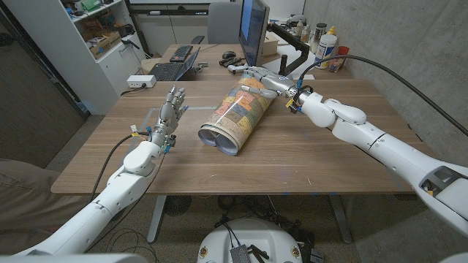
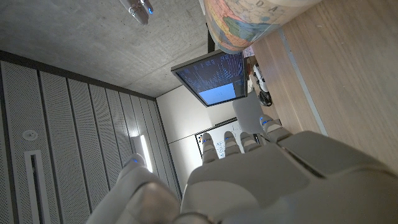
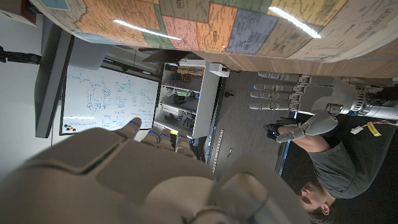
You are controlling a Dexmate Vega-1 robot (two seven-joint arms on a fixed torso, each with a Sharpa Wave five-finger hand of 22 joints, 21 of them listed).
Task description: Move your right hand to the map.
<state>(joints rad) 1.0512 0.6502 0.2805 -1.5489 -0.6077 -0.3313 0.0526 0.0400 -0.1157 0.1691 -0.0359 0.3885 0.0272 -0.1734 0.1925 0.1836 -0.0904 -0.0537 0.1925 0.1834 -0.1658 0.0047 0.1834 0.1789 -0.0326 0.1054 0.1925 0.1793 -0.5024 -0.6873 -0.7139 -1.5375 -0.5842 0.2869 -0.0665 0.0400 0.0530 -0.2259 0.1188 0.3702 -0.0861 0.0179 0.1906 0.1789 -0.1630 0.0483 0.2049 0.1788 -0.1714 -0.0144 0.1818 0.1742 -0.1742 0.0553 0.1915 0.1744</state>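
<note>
Map (image 1: pixel 235 113) lies rolled mid-frame on the bench (image 1: pixel 322 157); we hold our open right hand (image 1: pixel 265 79) above its far end.

Wooden desk (image 1: pixel 307 157), a rolled map (image 1: pixel 235 115) lying on its side near the middle, open end toward the near edge. Laptop (image 1: pixel 175 67), monitor (image 1: pixel 253 31) and bottles (image 1: pixel 326 45) along the far edge.
</note>
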